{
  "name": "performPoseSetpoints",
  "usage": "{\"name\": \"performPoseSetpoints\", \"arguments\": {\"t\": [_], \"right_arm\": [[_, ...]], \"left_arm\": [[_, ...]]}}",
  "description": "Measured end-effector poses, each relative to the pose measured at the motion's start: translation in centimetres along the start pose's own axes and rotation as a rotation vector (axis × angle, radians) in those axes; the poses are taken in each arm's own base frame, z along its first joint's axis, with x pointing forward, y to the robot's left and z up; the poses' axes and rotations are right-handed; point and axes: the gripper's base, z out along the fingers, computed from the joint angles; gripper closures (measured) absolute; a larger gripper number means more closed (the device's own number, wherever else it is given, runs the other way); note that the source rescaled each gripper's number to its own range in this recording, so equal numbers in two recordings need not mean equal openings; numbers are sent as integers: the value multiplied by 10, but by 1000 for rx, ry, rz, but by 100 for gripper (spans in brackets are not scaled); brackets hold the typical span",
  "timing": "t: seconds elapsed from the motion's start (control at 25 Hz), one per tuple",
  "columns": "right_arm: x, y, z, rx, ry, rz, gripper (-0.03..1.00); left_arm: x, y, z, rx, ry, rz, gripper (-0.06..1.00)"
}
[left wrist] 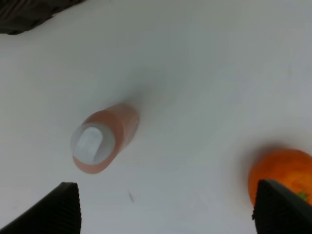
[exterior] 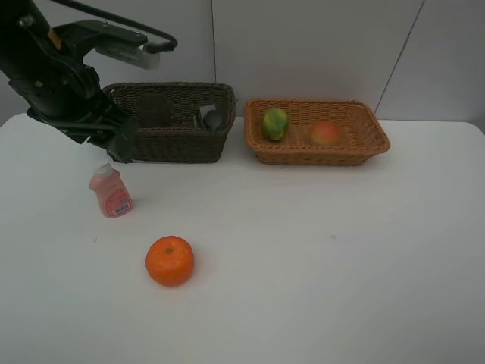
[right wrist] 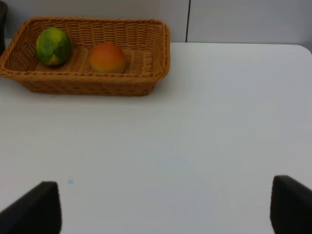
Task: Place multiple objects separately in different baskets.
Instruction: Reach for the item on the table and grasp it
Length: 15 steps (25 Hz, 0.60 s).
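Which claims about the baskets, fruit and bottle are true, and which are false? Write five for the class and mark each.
1. The pink bottle stands on the table, outside both baskets. True.
2. The orange lies in the tan basket. False: it lies on the table; that basket holds the green citrus and the peach.
3. The left gripper is open and holds nothing. True.
4. The dark basket is empty. False: a black bottle and a greyish cup lie in it.
5. The right gripper grips the peach. False: it is open over bare table, apart from the tan basket.
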Motion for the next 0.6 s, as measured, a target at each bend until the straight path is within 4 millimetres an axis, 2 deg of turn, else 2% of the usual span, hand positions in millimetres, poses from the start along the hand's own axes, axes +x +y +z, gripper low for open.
{"name": "performPoseSetpoints", "arguments": {"t": [0.28,0.6], "right_arm": [[0,0,0,0,0,0,10],[0,0,0,0,0,0,10]], "left_arm": [[20,7,20,-2,42,50,3],[17,33,24,-37,-22,-11,3]]}}
